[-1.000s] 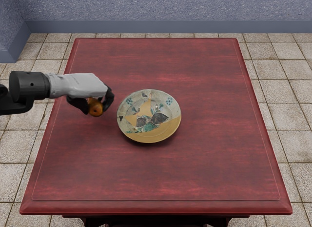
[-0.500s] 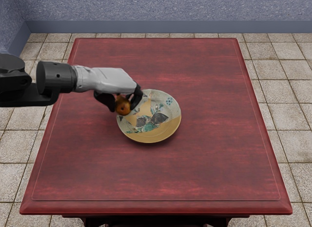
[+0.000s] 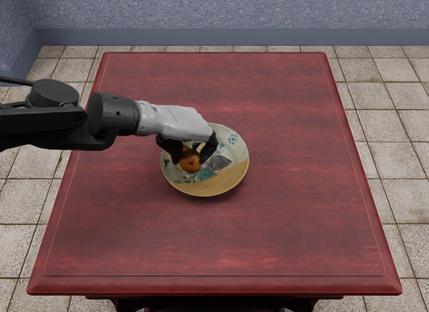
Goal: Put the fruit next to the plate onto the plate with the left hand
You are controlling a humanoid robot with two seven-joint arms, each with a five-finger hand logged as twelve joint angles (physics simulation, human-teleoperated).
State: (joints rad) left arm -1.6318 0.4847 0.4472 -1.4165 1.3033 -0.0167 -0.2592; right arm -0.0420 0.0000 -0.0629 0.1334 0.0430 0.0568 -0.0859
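Observation:
A round patterned plate (image 3: 224,176) with a yellow-brown rim and blue-green decoration lies near the middle of the red table. My left hand (image 3: 190,149) reaches in from the left and hovers over the plate's left half. Its dark fingers (image 3: 209,147) are curled around a small orange-red fruit (image 3: 190,162), which sits over the plate's surface. I cannot tell whether the fruit touches the plate. My right arm does not show.
The dark red wooden table (image 3: 268,245) stands on a tiled floor, with a blue-grey wall at the back. My left forearm (image 3: 67,117) crosses the table's left edge.
My left hand has carried the fruit rightward from beside the plate's left rim to over the plate, and the arm has extended further into view.

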